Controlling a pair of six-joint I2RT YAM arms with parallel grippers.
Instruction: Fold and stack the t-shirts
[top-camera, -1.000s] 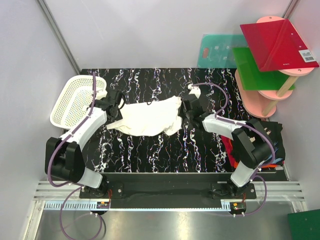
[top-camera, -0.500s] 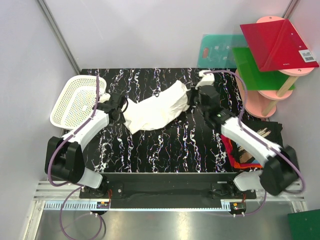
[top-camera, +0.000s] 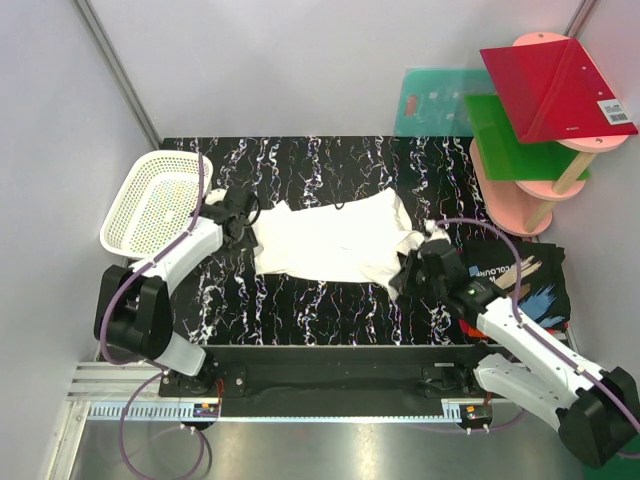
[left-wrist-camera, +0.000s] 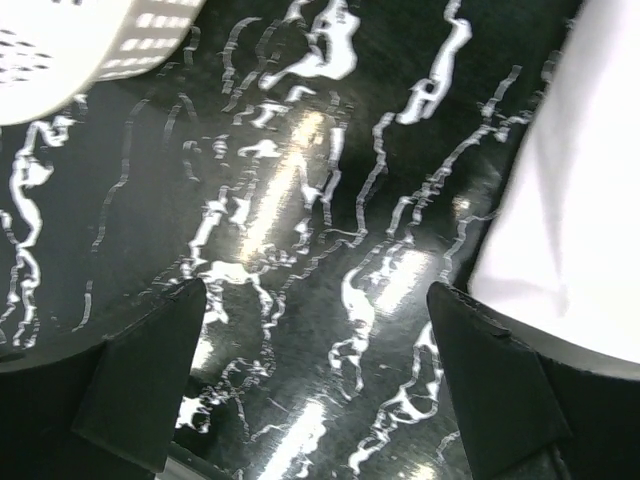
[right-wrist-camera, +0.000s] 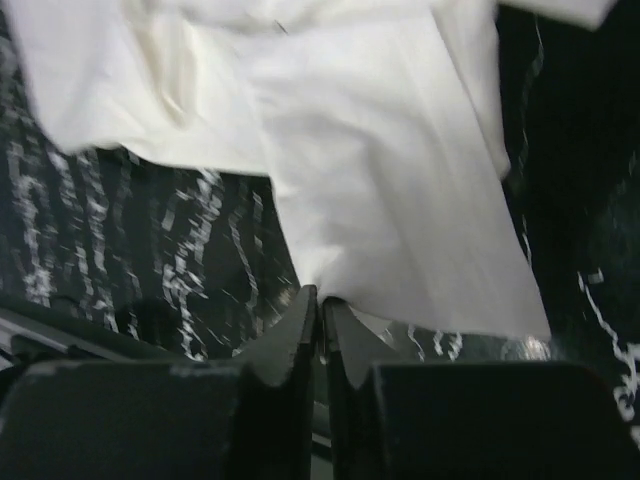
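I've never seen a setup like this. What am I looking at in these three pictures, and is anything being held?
These are two robot arms bolted to the near edge of a black marbled table, each ending in a two-finger gripper. The wide picture comes from a fixed camera above and behind them. The other two come from cameras on the wrists, looking down at the work. A white t-shirt lies spread in the middle, a white mesh basket sits at the left, and a black printed t-shirt lies at the right edge. The left gripper is open and empty beside the white t-shirt. The right gripper is pinched almost shut at its near right corner and seems to hold it.
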